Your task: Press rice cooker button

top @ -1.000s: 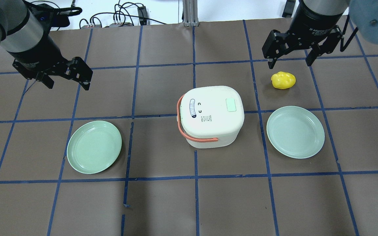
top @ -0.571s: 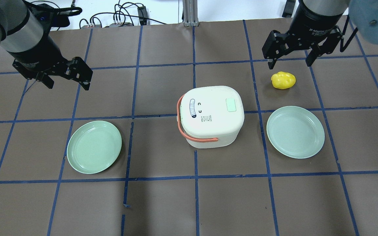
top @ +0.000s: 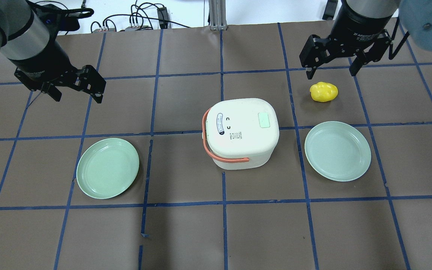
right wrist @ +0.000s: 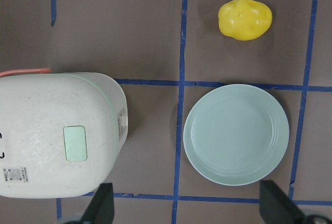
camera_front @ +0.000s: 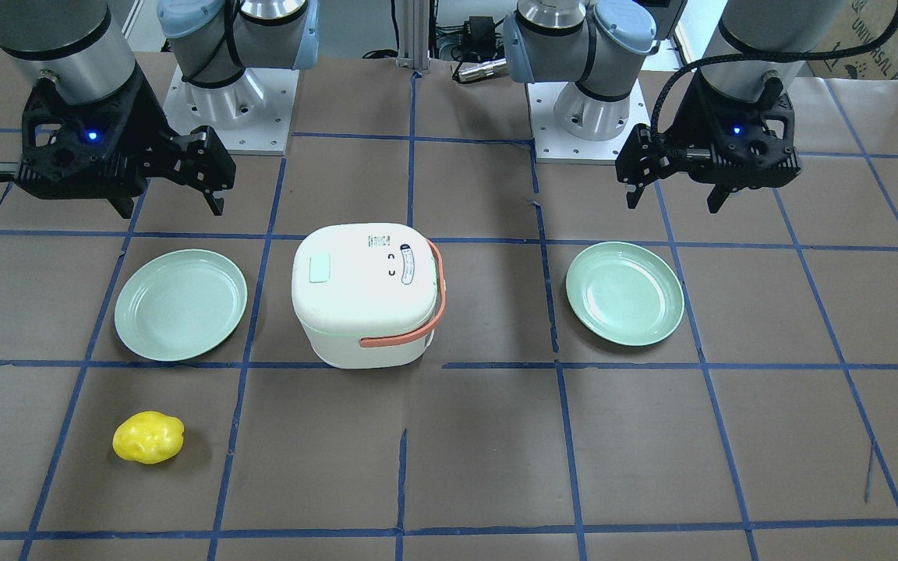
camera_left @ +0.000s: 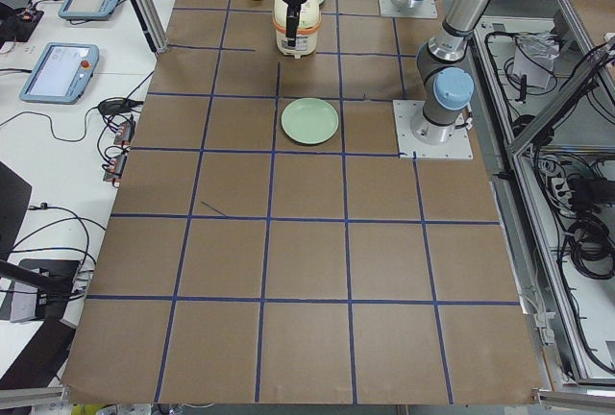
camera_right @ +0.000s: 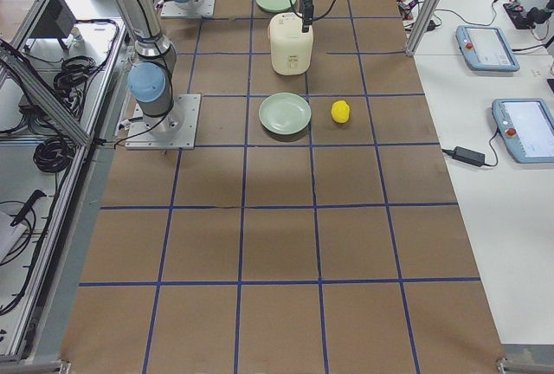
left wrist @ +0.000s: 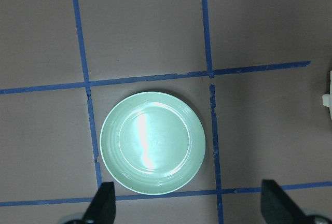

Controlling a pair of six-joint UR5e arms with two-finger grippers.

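Note:
The white rice cooker (top: 240, 133) with an orange handle stands at the table's middle, lid shut. Its pale green button (top: 264, 120) is on the lid's right side and also shows in the right wrist view (right wrist: 75, 143) and the front view (camera_front: 319, 267). My right gripper (top: 330, 74) is open and empty, hovering right of the cooker, short of a yellow lumpy object (top: 324, 92). My left gripper (top: 78, 95) is open and empty, hovering at the far left, well away from the cooker.
A green plate (top: 107, 168) lies left of the cooker, below my left gripper (left wrist: 189, 206). A second green plate (top: 338, 150) lies right of the cooker, near the yellow object (right wrist: 245, 18). Cables lie beyond the table's far edge.

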